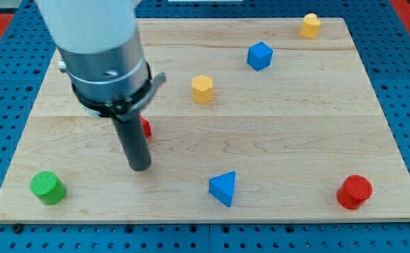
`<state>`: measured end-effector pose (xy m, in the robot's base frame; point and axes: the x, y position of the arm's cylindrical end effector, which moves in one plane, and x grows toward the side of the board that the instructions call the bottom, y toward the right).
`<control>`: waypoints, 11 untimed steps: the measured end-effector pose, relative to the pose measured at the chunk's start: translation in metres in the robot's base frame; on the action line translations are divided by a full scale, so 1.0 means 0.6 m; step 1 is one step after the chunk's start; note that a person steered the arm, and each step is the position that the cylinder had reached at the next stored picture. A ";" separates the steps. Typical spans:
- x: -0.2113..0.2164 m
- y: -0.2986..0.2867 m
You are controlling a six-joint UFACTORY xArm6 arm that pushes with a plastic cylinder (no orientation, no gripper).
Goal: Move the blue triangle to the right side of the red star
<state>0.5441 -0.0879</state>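
The blue triangle (223, 187) lies near the view's bottom, just right of centre. A red block (145, 127), mostly hidden behind the rod so its shape cannot be made out, sits left of centre. My tip (140, 167) rests on the board just below that red block and well to the left of the blue triangle, touching neither as far as I can see.
A yellow hexagon block (202, 88) sits above centre. A blue cube-like block (259, 55) and a yellow block (310, 25) are at the view's top right. A green cylinder (48, 187) is at bottom left, a red cylinder (354, 192) at bottom right. The wooden board (296, 126) lies on blue pegboard.
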 end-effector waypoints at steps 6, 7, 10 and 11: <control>0.106 0.157; 0.090 0.154; 0.075 0.232; 0.064 0.231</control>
